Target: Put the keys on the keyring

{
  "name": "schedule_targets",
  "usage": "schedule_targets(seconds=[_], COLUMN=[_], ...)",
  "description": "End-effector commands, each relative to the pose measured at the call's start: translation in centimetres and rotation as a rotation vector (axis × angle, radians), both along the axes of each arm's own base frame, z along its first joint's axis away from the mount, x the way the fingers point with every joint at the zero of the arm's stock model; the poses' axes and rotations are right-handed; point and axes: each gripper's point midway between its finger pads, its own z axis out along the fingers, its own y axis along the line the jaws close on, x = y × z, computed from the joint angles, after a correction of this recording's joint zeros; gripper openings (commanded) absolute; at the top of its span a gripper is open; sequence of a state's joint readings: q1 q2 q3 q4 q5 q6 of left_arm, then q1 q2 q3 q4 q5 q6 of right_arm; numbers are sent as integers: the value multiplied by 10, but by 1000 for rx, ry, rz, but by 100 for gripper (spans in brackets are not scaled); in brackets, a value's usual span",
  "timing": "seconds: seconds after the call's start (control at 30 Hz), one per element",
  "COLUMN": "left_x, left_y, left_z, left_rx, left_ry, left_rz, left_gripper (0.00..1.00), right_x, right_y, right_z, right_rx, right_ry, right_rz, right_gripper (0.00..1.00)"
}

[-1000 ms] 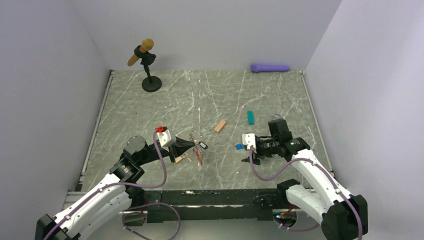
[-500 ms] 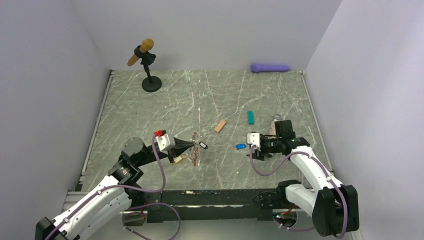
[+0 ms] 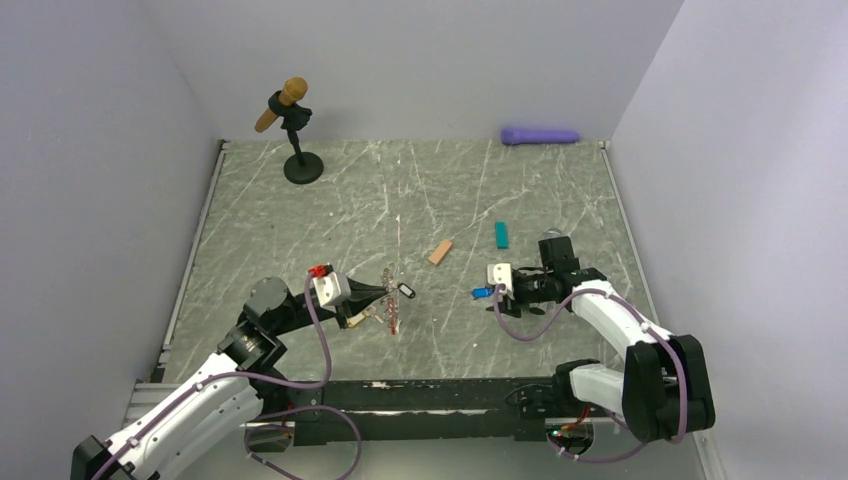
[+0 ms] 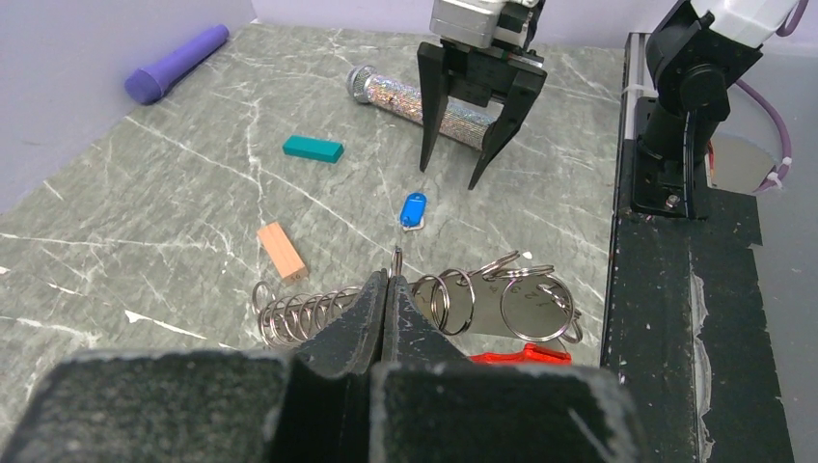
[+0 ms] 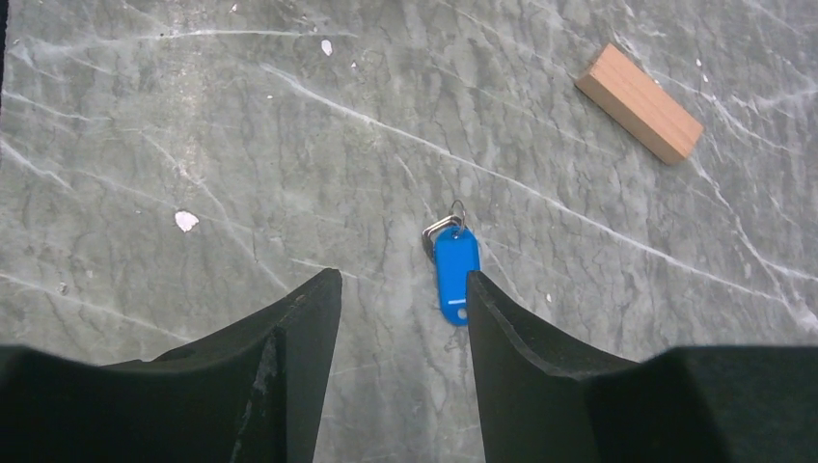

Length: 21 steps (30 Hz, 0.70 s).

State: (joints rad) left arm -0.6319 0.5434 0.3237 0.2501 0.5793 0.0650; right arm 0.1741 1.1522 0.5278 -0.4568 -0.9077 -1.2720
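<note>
left end effector [image 4: 386, 282] clenched on thin silver pin [image 4: 396, 254] | right end effector [image 5: 398, 285] released, straddling blue-tagged silver key [image 5: 455, 270]

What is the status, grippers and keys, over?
Left gripper shut on thin metal piece. Right gripper open over blue-tagged silver key. Red-clip silver-chain keyring held up in left gripper. Tan wooden block apart.

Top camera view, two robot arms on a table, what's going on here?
The left gripper is pinched shut on a thin metal tip, part of the keyring, a red clip with silver rings. The right gripper is open, poised over a blue-tagged key lying on the table, not gripping it.
</note>
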Motion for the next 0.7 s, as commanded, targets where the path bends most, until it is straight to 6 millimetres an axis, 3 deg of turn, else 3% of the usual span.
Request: schedule_targets(seconds=[0.0, 0.67], left_x=[-2, 2], left_y=[0, 0], left_z=[18, 12], left_rx=[-41, 2], left_ry=[-84, -94], left_rz=[-12, -6], left_gripper=[0, 0], right_x=[11, 45], right_y=[10, 21], right_z=[4, -10], right_rx=[24, 27], right_ry=[-66, 80], right_rz=[44, -80], right_gripper=[53, 46])
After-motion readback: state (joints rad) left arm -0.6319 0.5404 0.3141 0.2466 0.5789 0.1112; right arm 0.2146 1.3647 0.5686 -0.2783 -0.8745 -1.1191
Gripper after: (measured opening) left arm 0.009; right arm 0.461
